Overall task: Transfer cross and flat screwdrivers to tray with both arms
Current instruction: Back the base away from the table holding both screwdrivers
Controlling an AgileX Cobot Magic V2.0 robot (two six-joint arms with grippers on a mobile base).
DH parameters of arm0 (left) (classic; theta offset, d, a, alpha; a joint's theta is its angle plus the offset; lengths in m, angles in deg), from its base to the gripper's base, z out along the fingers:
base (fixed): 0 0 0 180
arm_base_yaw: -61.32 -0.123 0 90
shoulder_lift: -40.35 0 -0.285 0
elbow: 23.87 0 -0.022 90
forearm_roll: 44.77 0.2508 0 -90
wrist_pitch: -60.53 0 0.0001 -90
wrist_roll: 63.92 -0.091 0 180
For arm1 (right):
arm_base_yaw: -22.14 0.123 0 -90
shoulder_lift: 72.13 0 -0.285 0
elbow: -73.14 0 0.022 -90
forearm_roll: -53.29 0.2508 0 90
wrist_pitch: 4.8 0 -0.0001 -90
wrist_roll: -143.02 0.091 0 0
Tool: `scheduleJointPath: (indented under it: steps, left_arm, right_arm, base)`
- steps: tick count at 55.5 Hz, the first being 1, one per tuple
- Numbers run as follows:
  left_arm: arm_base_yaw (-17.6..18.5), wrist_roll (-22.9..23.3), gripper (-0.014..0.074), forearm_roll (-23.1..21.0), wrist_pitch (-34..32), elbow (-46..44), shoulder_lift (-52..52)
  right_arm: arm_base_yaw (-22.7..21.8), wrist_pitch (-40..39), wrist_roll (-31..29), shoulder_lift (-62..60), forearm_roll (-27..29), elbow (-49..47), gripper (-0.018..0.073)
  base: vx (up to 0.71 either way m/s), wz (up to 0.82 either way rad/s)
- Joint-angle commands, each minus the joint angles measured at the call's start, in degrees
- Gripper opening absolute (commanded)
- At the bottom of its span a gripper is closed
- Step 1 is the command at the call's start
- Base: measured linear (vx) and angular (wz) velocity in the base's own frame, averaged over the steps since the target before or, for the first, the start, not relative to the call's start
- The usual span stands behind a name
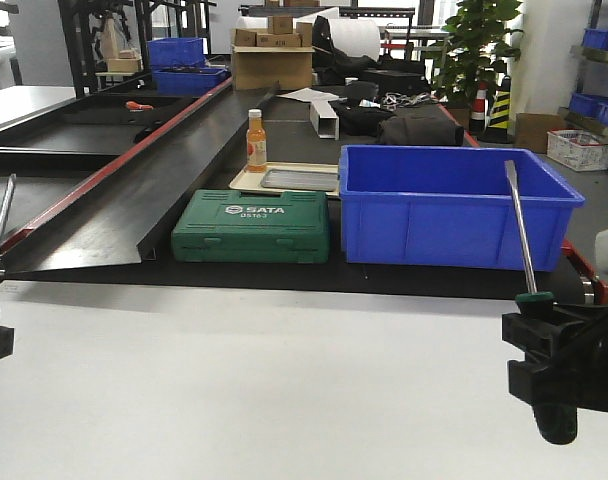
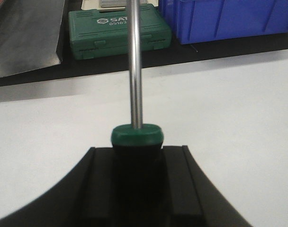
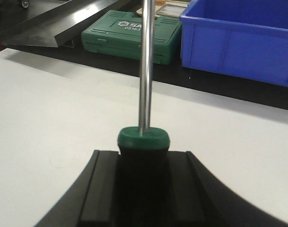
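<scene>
Left tool (image 2: 137,165) and right tool (image 3: 143,165) clamp screwdrivers (image 1: 520,230) above the white table (image 1: 284,380).

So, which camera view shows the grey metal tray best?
The exterior front view: the tray shows almost whole, lying on a cream tray behind the green case. Both wrist views catch only a sliver of it at the top edge.

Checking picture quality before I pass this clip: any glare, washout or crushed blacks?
Front view: table nearly washed out, right gripper dark, little detail. Left wrist: bright streak down left screwdriver, left gripper crushed black. Right wrist: same streak on right screwdriver, case lettering soft.
</scene>
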Motion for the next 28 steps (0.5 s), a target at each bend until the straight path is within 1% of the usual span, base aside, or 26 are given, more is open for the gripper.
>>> scheduleJointPath:
  steps: [1,15,28]
  left_arm:
    - [0.3,0.3,0.0000,-1.3,-4.6,-1.6,-0.5]
    - [0.3,0.3,0.0000,-1.3,-4.6,-1.6,-0.5]
    - [0.3,0.3,0.0000,-1.3,-4.6,-1.6,-0.5]
  right_arm:
    - [-0.1,-5.4,-0.1,-0.9,-0.4,-1.7,-0.0008]
    - [-0.1,-5.2,-0.1,-0.9,-0.4,-1.7,-0.0008]
    - [-0.1,-4.9,-0.1,-0.9,-0.4,-1.7,-0.0008]
  base:
    - [-0.26,-0.01]
    - [-0.27,-0.06]
    - [-0.25,-0.19]
